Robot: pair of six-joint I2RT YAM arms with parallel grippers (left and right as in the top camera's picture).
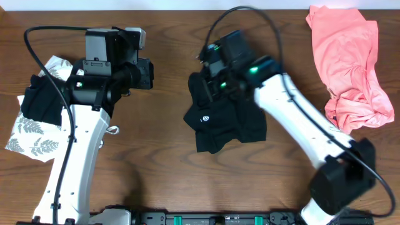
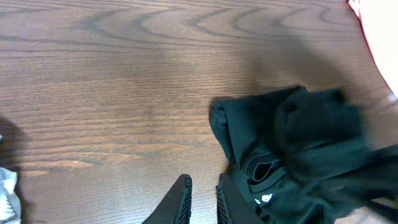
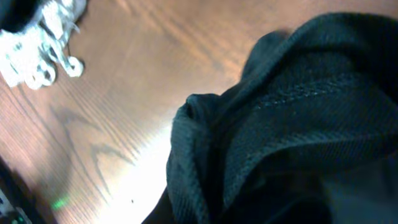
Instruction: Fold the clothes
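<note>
The black shirt (image 1: 222, 122) lies crumpled at the middle of the wooden table (image 1: 162, 144), a small white logo showing on it. My right gripper (image 1: 209, 84) is well above the table, holding up the shirt's upper left part, shut on a bunch of its fabric. In the right wrist view the black shirt (image 3: 298, 124) fills the right half of the picture close to the lens and hides the fingers. My left gripper (image 1: 149, 74) hovers left of the shirt, apart from it. In the left wrist view the left gripper (image 2: 204, 202) is shut to a slim gap with nothing in it, and the black shirt (image 2: 292, 143) lies just right of it.
A salmon-pink garment (image 1: 350, 62) is heaped at the back right corner. At the left edge a white leaf-print garment (image 1: 34, 140) lies under a folded black one (image 1: 40, 103), partly behind my left arm. Bare wood (image 2: 124, 93) stretches between the arms.
</note>
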